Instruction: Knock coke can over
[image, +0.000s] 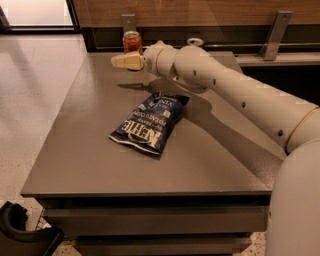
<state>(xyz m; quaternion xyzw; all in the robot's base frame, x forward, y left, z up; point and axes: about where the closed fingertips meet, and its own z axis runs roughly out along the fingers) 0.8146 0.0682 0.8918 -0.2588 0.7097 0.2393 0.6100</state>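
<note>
The coke can (132, 41), red-orange with a silver top, stands upright at the far edge of the grey table (90, 150). My gripper (120, 61), with cream-coloured fingers, hangs just in front of the can and slightly to its left, a little above the table. The white arm reaches in from the right across the table. The can's lower part is hidden behind the gripper.
A dark blue chip bag (149, 123) lies flat in the middle of the table, nearer than the gripper. A wooden wall with metal brackets (274, 35) runs behind the table. A dark object (20, 235) sits on the floor at the lower left.
</note>
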